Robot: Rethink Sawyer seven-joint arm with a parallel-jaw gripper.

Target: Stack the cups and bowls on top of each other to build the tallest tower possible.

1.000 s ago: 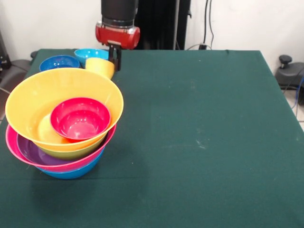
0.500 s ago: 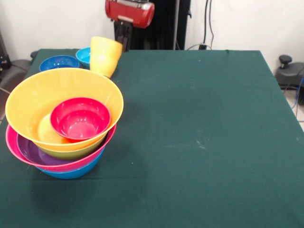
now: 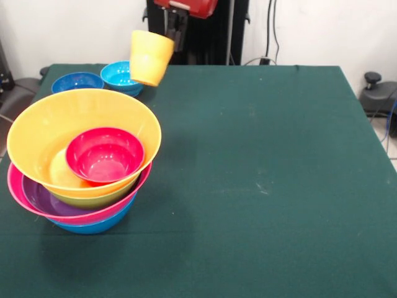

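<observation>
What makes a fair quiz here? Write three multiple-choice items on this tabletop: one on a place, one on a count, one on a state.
1. Where does the small red bowl sit?
A. Inside the large orange bowl, at the top of the tower
B. Alone on the green cloth
C. Under the pink bowl

2. How many blue bowls stand apart from the tower at the table's far edge?
A. None
B. Two
C. Four

3. What state is the yellow-orange cup in?
A. Standing on the table
B. Nested in the tower
C. Held off the table by the gripper, tilted

Answers:
1 A: the red bowl rests within the orange bowl's rim.
2 B: a dark blue bowl and a light blue bowl sit side by side.
3 C: the cup hangs tilted above the cloth, gripped at its rim.
</observation>
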